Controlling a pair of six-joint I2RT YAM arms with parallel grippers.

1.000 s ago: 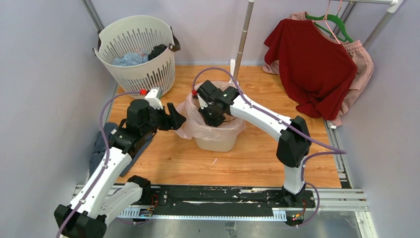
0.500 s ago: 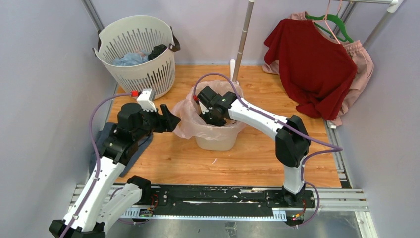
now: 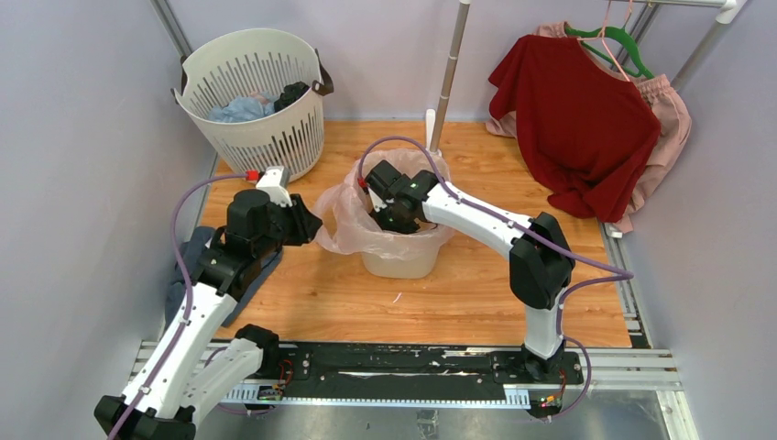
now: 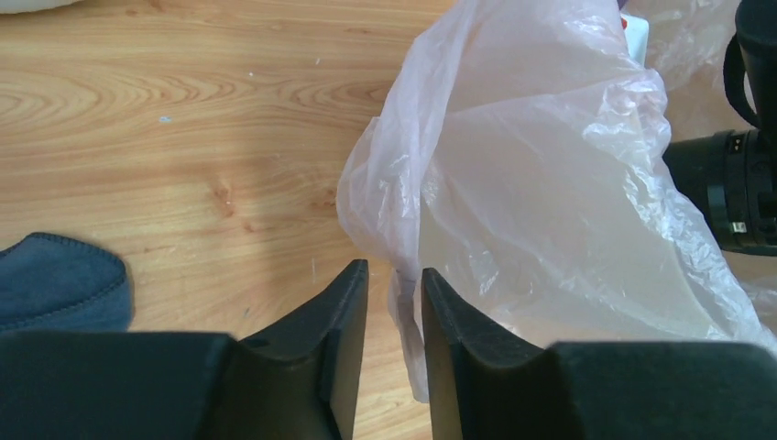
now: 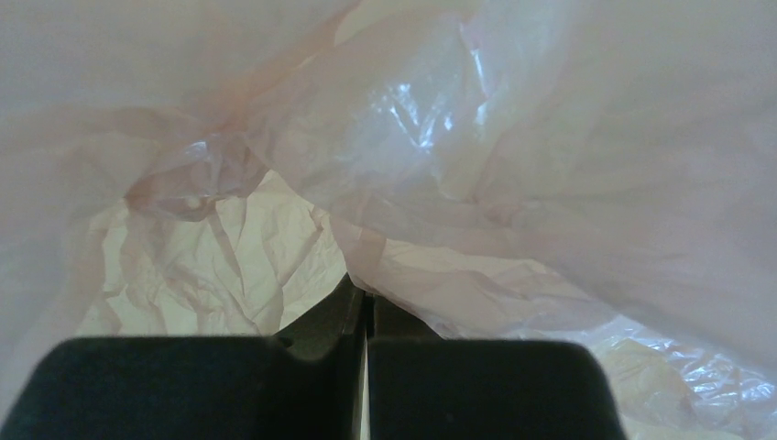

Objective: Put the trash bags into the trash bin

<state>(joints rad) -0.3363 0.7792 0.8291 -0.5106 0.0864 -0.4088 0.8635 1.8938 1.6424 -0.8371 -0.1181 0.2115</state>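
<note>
The pale-pink translucent trash bag (image 3: 344, 215) is draped in and over the cream-beige trash bin (image 3: 403, 261), and its left side bulges out over the floor. My left gripper (image 3: 310, 225) is at that bulge. In the left wrist view its jaws (image 4: 394, 275) stand a narrow gap apart, with a strip of the bag's edge (image 4: 531, 183) between them and wood showing through the gap. My right gripper (image 3: 385, 218) reaches down inside the bin. In the right wrist view it (image 5: 366, 298) is shut, a fold of the bag (image 5: 513, 137) running from its tips.
A white slotted basket (image 3: 252, 92) with clothes stands at the back left. A blue-grey cloth (image 3: 183, 275) lies on the floor by the left arm and shows in the left wrist view (image 4: 55, 280). A rack pole (image 3: 449, 73), a red shirt (image 3: 577, 119) and a pink garment (image 3: 669, 119) are at the back right.
My left gripper has drawn slightly left, and its jaws have narrowed around the bag's left edge. My right gripper sank a little deeper into the bin, then held still.
</note>
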